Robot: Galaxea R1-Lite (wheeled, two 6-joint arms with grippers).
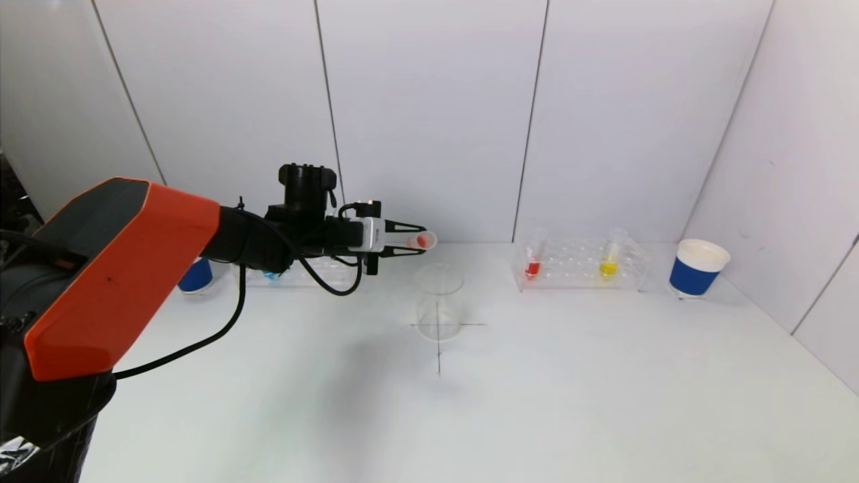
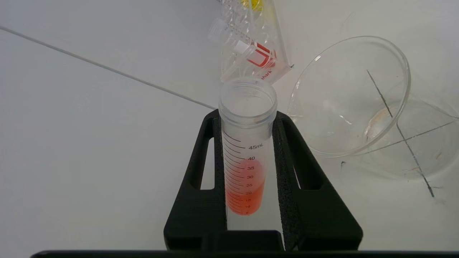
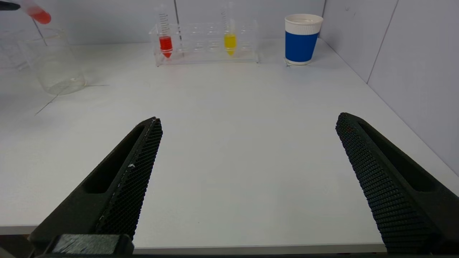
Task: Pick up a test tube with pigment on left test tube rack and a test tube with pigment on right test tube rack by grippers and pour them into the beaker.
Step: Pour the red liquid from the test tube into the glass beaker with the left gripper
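Nearest us, our right gripper hangs high over the white table, its black, mesh-textured fingers spread wide and empty. Farther out, our left gripper has its fingers clamped on a graduated plastic test tube tilted on its side with orange-red pigment inside, its open mouth above the clear glass beaker. Beyond stands the transparent right rack with red and yellow tubes.
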